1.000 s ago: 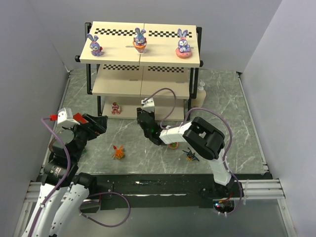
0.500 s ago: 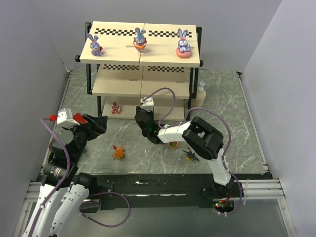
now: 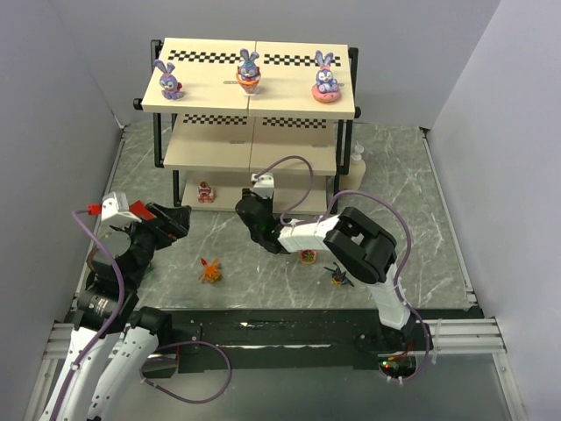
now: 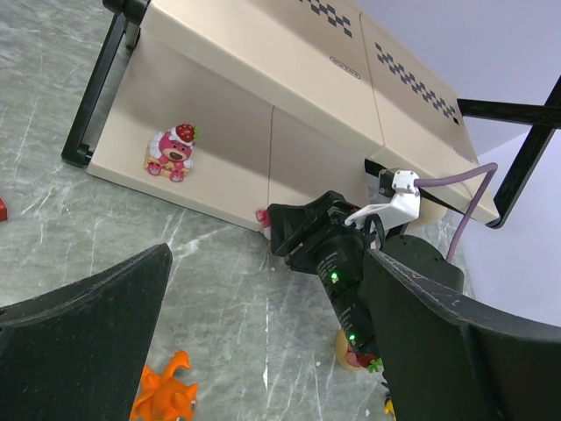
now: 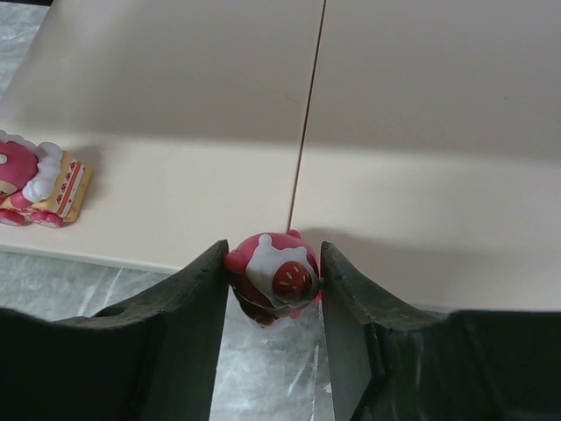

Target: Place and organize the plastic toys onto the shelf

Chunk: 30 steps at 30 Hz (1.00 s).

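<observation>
The right arm (image 3: 302, 232) has crept forward and to the left over the last second, carrying its load closer to the shelf (image 3: 210, 98). The right jaws are about half closed and clamp the held pink figure (image 5: 273, 279) by its sides. In the wrist view it hangs right at the front edge of the bottom board (image 5: 175, 202), close to the seam between the two panels, with the bench (image 3: 412, 202) showing beneath it. So the toy has reached the shelf's lip but is not yet set down.

As the arm has slid away, the loose pink figure (image 3: 308, 256) on the bench shows more fully than before. Nothing else has shifted. The left jaws stay spread as wide as they go, holding nothing, hovering over the left side of the bench.

The three bunnies (image 3: 249, 72) stand in a row on the top board. The shelved pink figure (image 3: 205, 191) sits toward the left end of the bottom board. The orange creature (image 3: 209, 270) and the winged toy (image 3: 338, 275) lie on the bench near the arms.

The bottom board looks like the row for the pink figures, and this would be its second. The arm probably needs to go a little further in and lower before letting go, keeping apart from the shelved one. Three toys would then remain on the bench.
</observation>
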Available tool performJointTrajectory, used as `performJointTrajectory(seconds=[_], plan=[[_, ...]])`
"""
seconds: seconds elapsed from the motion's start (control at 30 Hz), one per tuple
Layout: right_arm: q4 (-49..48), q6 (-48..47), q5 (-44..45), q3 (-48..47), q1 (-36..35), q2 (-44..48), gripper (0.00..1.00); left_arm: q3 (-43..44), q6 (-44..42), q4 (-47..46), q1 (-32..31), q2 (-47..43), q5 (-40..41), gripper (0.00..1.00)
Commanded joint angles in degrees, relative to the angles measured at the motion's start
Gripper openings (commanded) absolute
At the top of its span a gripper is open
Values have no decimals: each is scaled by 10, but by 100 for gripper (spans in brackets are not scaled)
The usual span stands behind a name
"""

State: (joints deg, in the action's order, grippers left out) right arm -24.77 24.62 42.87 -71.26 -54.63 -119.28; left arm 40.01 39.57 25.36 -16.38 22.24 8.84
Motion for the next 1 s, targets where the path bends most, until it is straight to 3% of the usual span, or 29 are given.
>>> performJointTrajectory(seconds=[0.0, 0.57, 0.8, 0.97], plan=[[42, 39, 23, -40, 5, -9, 36, 3, -13, -7, -1, -4, -3, 96], [103, 67, 32, -74, 8, -19, 50, 2, -13, -7, -1, -6, -4, 96], [62, 44, 27, -36, 5, 3, 21, 2, -13, -8, -1, -5, -4, 96], [35, 23, 33, 19, -16, 48, 15, 2, -13, -8, -1, -7, -4, 96]])
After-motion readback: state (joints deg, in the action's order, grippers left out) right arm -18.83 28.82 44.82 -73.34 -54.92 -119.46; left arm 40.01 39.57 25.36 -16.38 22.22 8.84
